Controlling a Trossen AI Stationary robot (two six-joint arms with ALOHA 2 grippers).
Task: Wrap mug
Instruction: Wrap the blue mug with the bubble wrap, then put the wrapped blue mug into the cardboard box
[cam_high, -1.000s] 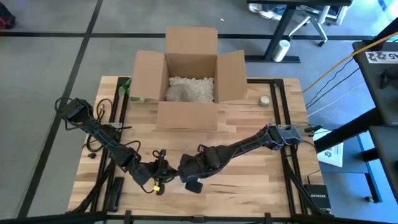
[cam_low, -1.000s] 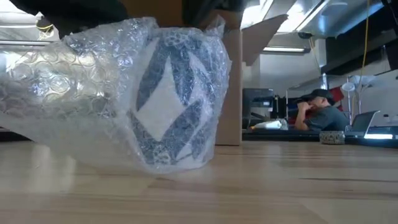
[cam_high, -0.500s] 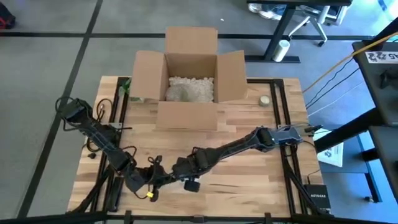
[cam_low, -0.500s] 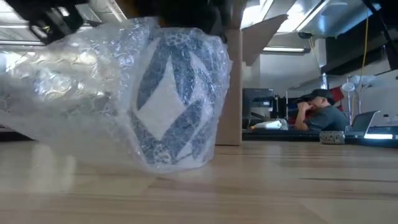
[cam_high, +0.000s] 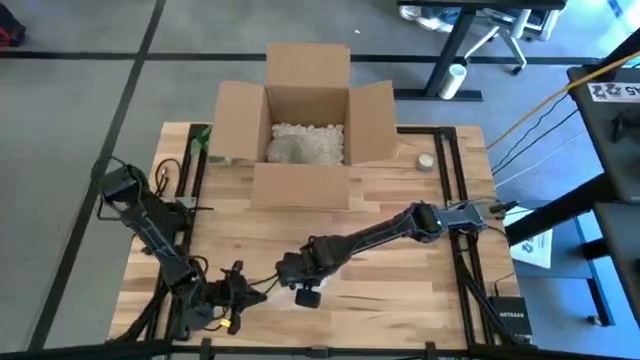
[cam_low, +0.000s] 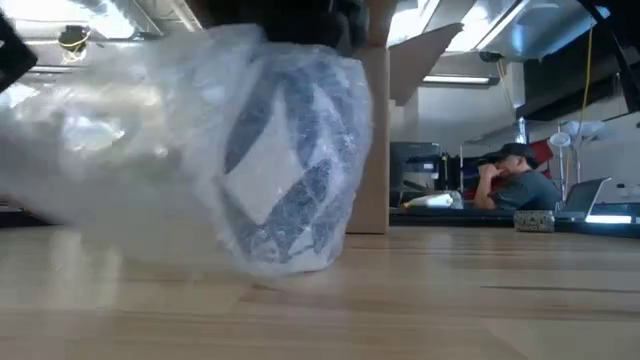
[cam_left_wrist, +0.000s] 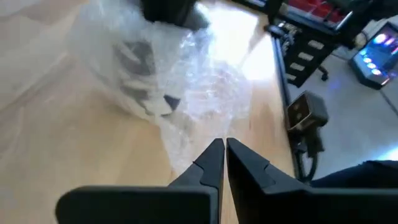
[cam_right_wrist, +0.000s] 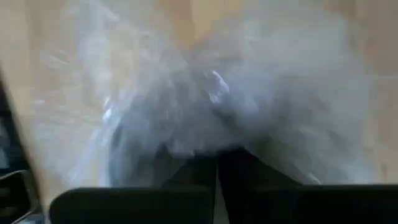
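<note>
- A mug (cam_low: 285, 165), white with a dark diamond pattern, is seen wrapped in bubble wrap (cam_low: 120, 150) on the near part of the table (cam_high: 400, 290), close to the low camera.
- In the low view the mug is tilted slightly, with the wrap trailing away to one side as a loose, cloudy tail.
- The left gripper (cam_left_wrist: 219, 152) is found at the near left of the table, just left of the mug; its fingers are pressed together, with a thin edge of the wrap lying just beyond the tips.
- In the left wrist view the wrapped mug (cam_left_wrist: 146, 74) is seen just beyond the fingertips, with the wrap (cam_left_wrist: 205, 93) stretched from it toward the gripper.
- The right gripper (cam_high: 290, 272) is placed over the mug from above, at the near centre of the table; the right arm is stretched across from the right edge.
- In the right wrist view the fingers (cam_right_wrist: 233, 168) are seen clenched on the wrap (cam_right_wrist: 205, 93) at the top of the mug; the picture is blurred, so finer contact cannot be told.
- An open box (cam_high: 307, 125) with pale packing fill is set at the far centre of the table, well apart from the mug.
- A small round object (cam_high: 426, 161) is noted just right of the box.
- A seated person (cam_low: 515, 180) is seen in the room behind, in the low view.
</note>
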